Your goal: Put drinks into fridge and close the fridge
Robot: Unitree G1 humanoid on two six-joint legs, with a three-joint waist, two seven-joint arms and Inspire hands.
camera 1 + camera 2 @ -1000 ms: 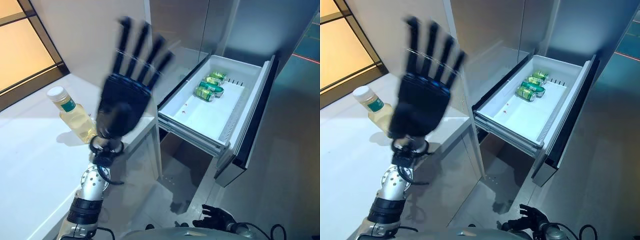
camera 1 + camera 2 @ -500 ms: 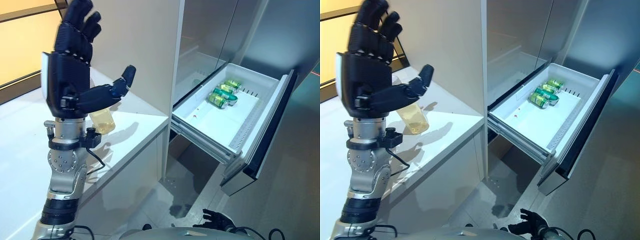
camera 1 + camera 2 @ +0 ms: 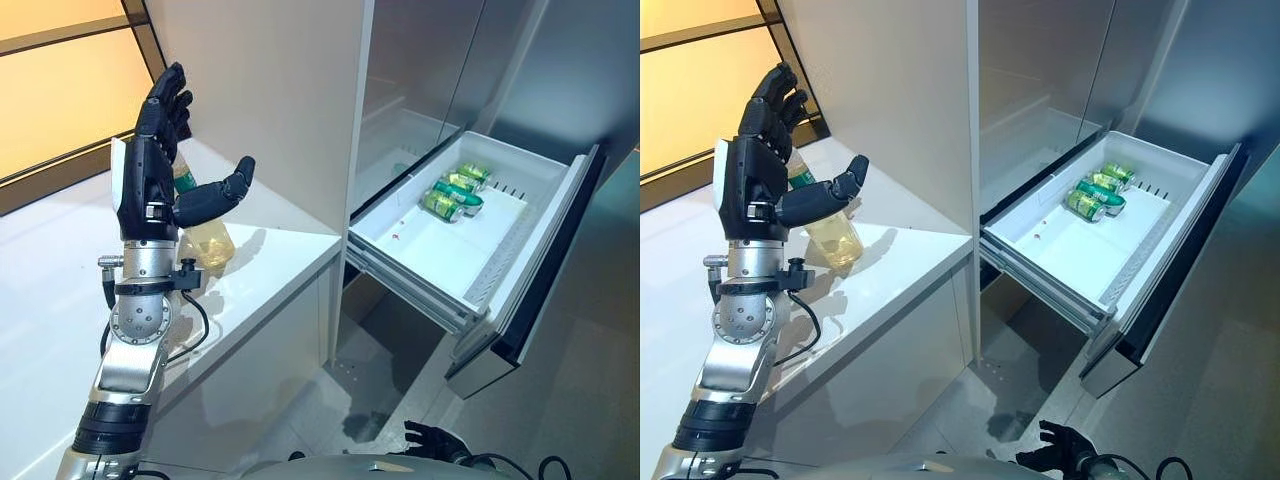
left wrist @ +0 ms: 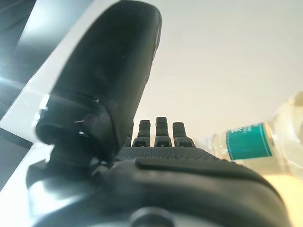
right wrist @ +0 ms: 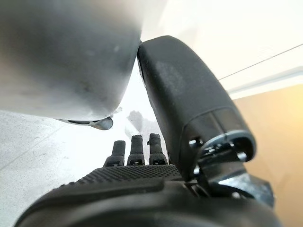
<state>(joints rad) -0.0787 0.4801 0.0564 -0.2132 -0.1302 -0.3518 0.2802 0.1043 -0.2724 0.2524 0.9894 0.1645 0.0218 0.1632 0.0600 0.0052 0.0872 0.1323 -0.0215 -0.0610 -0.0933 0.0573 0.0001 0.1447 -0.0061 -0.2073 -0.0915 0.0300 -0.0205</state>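
**Lining up on the bottle**

My left hand (image 3: 150,190) is up over the worktop (image 3: 60,290), fingers spread wide and holding nothing, thumb out. The bottle (image 3: 835,238) stands just beyond it, partly hidden. The fridge drawer (image 3: 440,250) is pulled out on the right with cans (image 3: 452,192) at its far end. I want thumb and fingers either side of the body before closing. My right hand (image 3: 1060,455) hangs low, fingers relaxed.

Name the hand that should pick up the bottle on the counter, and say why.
Left. The left hand is raised open right beside the bottle on the white counter. The right hand hangs low near the floor, far from it, below the open fridge drawer.
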